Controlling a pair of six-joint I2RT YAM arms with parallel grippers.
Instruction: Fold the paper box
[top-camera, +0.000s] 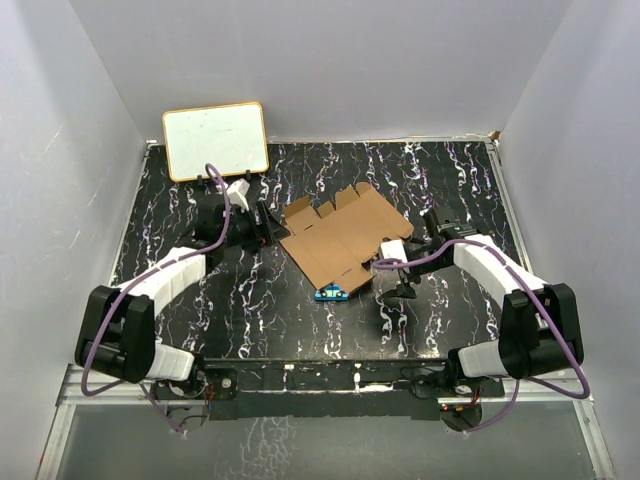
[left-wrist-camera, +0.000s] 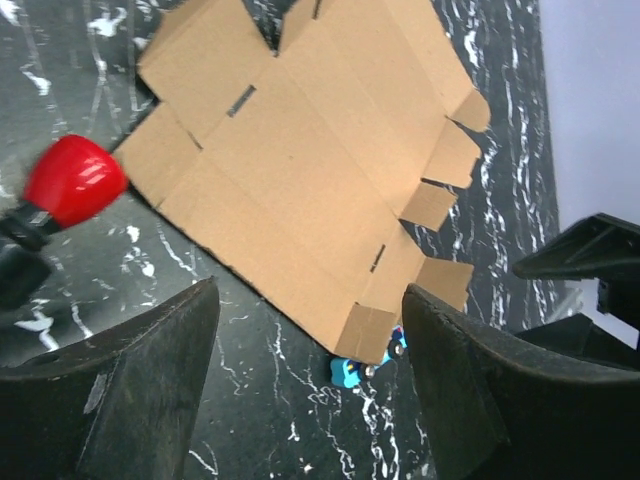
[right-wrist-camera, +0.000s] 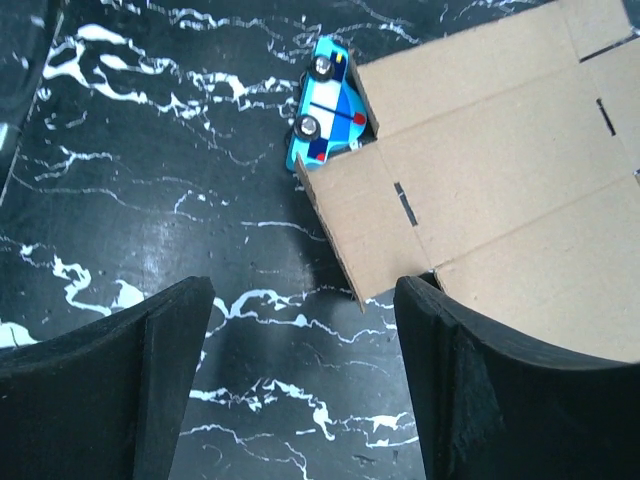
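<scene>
The box (top-camera: 345, 235) is lying as a flat, unfolded sheet near the middle of the table (top-camera: 200, 300), turned at a slant, with its flaps and tabs spreading out along the edges. A small blue toy car (top-camera: 332, 293) is peeking out from under its near corner, touching the cardboard.

The left claw (top-camera: 268, 228) is hovering just beside the sheet's left edge. In the left wrist view, this claw (left-wrist-camera: 310, 380) is gaping wide, its 2 fingers (left-wrist-camera: 130, 390) holding nothing, and the box (left-wrist-camera: 300, 170) and the car (left-wrist-camera: 350, 372) are sitting ahead of the gap. A red rounded knob (left-wrist-camera: 75, 180) on a black stem is showing at the left of that view, next to a flap. I cannot tell what it belongs to.

The right claw (top-camera: 385, 262) is reaching in at the sheet's near right edge. In its wrist view the claw (right-wrist-camera: 305, 370) is also spread wide and gripping nothing. A corner flap of the box (right-wrist-camera: 500, 170) is pointing into the gap, while the car (right-wrist-camera: 328, 105) is lying on its side beyond. The right finger (right-wrist-camera: 500, 400) is overlapping the cardboard's edge, perhaps touching it, though the angle is too poor to say.

A whiteboard (top-camera: 215, 140) is leaning against the back wall, behind the left claw.
</scene>
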